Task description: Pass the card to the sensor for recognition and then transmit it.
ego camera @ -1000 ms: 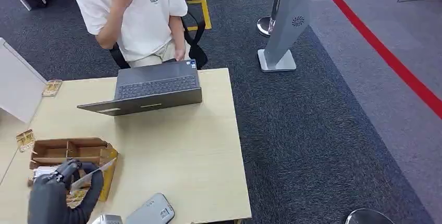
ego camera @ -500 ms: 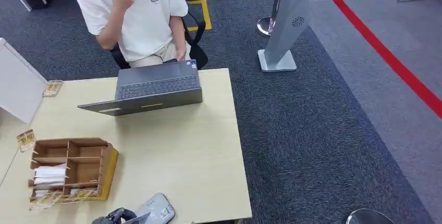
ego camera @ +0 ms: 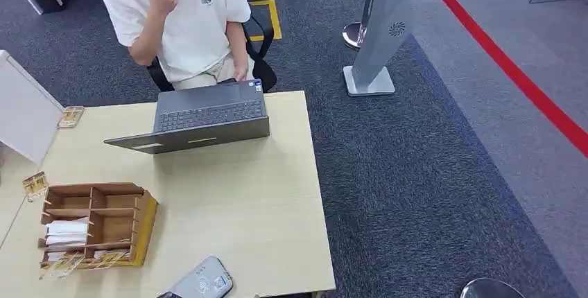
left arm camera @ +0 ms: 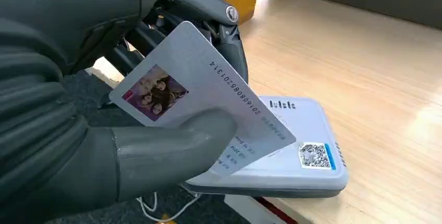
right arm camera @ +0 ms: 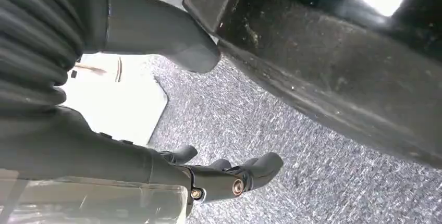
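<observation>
Left wrist view: card (left arm camera: pixel 208 112) pinched between thumb and darker fingers of left hand (left arm camera: pixel 104 130), photo side toward the camera, tilted low over the grey sensor (left arm camera: pixel 292 153) near the table (left arm camera: pixel 375 78) edge. Probably held close like this so the reader can pick it up. Cannot tell whether card touches sensor. Small print unreadable. Head view: sensor (ego camera: pixel 202 282) cut off by the frame. Right hand (right arm camera: pixel 156 166) over carpet, fingers apart, holding nothing.
</observation>
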Motion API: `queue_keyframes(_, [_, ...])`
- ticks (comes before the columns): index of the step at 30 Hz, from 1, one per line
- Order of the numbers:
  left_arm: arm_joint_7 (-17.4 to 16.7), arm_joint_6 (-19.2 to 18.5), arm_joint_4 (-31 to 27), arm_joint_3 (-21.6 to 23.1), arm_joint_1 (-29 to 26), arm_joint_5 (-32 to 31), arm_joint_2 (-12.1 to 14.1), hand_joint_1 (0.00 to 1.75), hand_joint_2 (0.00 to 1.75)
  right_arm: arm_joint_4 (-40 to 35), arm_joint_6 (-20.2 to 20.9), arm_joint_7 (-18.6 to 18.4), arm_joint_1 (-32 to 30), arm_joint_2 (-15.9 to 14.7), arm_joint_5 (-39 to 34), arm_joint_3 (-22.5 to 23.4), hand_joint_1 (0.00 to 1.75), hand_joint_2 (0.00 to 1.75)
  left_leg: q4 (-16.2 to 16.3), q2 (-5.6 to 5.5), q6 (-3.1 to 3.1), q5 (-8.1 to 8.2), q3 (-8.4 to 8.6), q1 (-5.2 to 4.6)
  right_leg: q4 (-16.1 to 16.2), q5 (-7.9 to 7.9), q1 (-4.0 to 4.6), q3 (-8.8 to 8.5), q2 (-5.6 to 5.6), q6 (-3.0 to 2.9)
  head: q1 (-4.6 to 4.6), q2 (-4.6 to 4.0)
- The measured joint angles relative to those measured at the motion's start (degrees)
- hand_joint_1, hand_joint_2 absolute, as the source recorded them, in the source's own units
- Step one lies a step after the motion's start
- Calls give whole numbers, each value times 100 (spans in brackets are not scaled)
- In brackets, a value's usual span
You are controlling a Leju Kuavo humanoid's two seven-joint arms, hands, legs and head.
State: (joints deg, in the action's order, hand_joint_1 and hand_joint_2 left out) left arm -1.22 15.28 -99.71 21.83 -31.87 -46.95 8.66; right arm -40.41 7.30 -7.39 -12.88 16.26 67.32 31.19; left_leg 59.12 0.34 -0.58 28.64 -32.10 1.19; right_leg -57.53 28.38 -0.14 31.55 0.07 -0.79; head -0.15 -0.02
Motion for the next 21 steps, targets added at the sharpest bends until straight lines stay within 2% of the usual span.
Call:
queue_keyframes(4, [2, 85, 0, 0, 0, -184, -9, 175, 175, -4, -28, 0, 0, 2, -31, -13, 0, 175, 0, 0, 0, 0, 0, 0, 0, 0, 0, 0, 0, 0, 2, 0])
queue_keyframes(6, [143, 171, -7, -55, -10, -401, -110, 175, 175, -4, -96, -28, 0, 9, -123, -28, 0, 175, 0, 0, 0, 0, 0, 0, 0, 0, 0, 0, 0, 0, 0, 0])
queue_keyframes(9, [713, 77, -230, -466, -61, -821, -536, 175, 175, -7, -201, -122, -30, 9, -327, -118, 0, 175, 0, 0, 0, 0, 0, -1, 0, 0, 0, -3, 0, 0, 0, 0])
queue_keyframes(11, [1215, -237, -410, -879, -86, -1020, -966, 175, 175, -43, -216, -196, -72, 20, -456, -199, 0, 175, 0, -2, 0, 0, 0, -2, 0, 0, -1, -4, 0, 1, 2, 0])
queue_keyframes(13, [1581, -501, -541, -1332, -105, -1179, -1369, 175, 175, -87, -229, -225, -111, 28, -516, -277, 0, 175, 1, 0, 1, 0, 1, -2, 0, -1, -2, -3, 1, 1, 2, 0])
queue_keyframes(17, [1980, -750, -621, -1927, -104, -1496, -1920, 175, 175, -125, -249, -240, -128, 33, -549, -317, 0, 175, 1, -1, 0, 0, 2, -2, 0, -1, -2, -3, 0, 1, 0, 0])
queue_keyframes(21, [2153, -859, -619, -2306, -95, -1946, -2337, 175, 175, -135, -267, -245, -129, 35, -549, -339, 0, 175, 1, -1, 0, 0, 3, -1, 0, -1, -1, -3, 0, 1, 0, 0])
